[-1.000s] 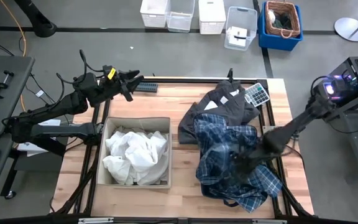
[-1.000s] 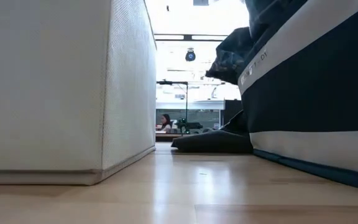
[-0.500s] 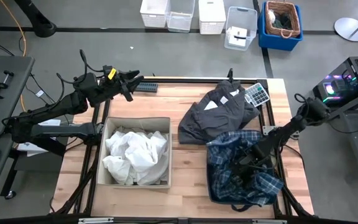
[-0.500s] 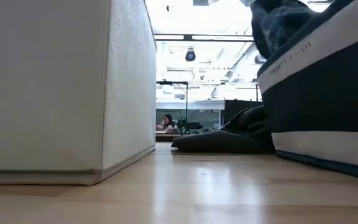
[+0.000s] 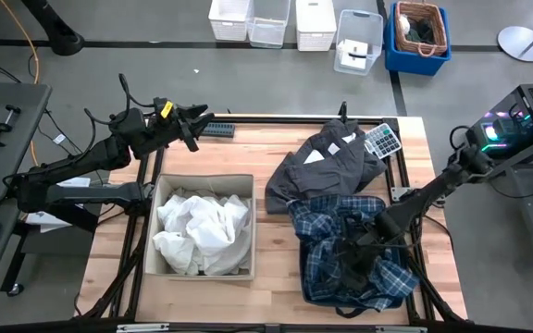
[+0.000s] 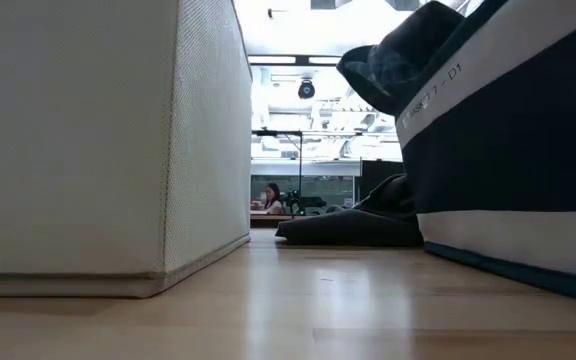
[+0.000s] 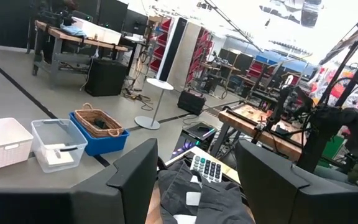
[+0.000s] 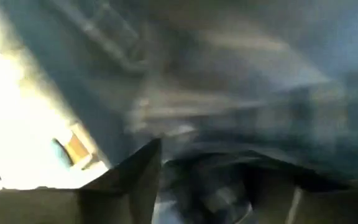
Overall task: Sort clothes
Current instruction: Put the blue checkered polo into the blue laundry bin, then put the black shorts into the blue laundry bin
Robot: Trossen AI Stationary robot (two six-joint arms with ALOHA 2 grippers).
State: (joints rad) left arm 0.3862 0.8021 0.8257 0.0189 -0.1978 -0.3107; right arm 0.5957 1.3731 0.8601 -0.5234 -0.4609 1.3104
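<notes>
The blue-and-white plaid shirt (image 5: 345,250) lies heaped over the navy bin (image 6: 508,150), and a fold of it (image 6: 393,60) droops over the bin's rim. My right gripper (image 5: 354,248) is sunk in that heap, open (image 8: 219,193). A dark grey garment (image 5: 327,166) lies flat on the table beyond the bin. White clothes (image 5: 202,227) fill the beige bin (image 5: 243,180). My left gripper (image 5: 195,127) waits open above the table's far left corner, with nothing between its fingers (image 7: 135,180). My right gripper stands open among the folds of the plaid shirt (image 8: 229,124), coming in slantwise from the table's right side. Blur and the cloth hide its fingertips, so I cannot tell whether they touch the shirt.
A calculator (image 5: 382,139) lies at the far right corner, partly on the dark grey garment. A small dark object (image 5: 218,129) sits at the far edge near my left gripper. Bare wood shows between the two bins (image 6: 298,300). Baskets and boxes stand on the floor beyond the table.
The plaid shirt was drawn together toward the table's right edge, then spread back leftward over the navy bin. The bin's near side swung toward the right and back. My right gripper stayed within the heap, shifting slightly.
</notes>
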